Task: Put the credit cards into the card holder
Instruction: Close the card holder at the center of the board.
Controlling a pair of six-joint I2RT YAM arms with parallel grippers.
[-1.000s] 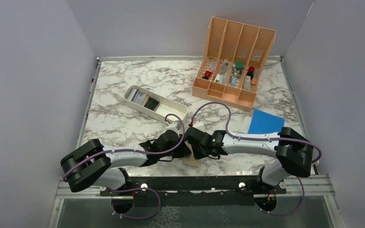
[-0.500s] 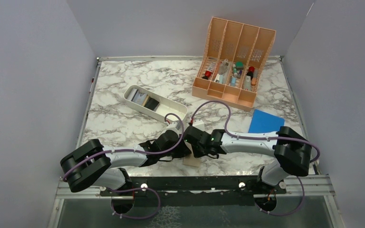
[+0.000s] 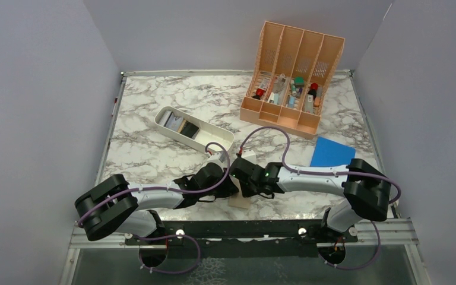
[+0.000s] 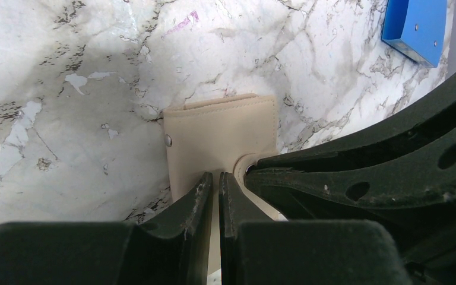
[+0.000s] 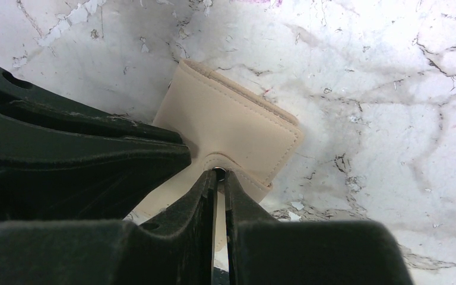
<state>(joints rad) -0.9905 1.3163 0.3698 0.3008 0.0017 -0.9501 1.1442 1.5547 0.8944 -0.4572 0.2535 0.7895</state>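
Plain lilac walls (image 3: 35,89); grey-veined white marble tabletop (image 3: 148,155); even light.

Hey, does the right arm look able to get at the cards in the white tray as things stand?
Probably not yet. The right gripper is shut on the card holder by its tab, and the left gripper, resting on top of it, sits between it and the white tray holding the cards.

from my end this reads as a robot lab booth — plain grey panels (image 3: 35,89) box in a marble-print table (image 3: 148,154) on three sides, left arm (image 3: 154,195) and right arm (image 3: 314,177) bolted to a black metal rail (image 3: 237,228) at its near edge, purple cables (image 3: 266,128) looping loose.
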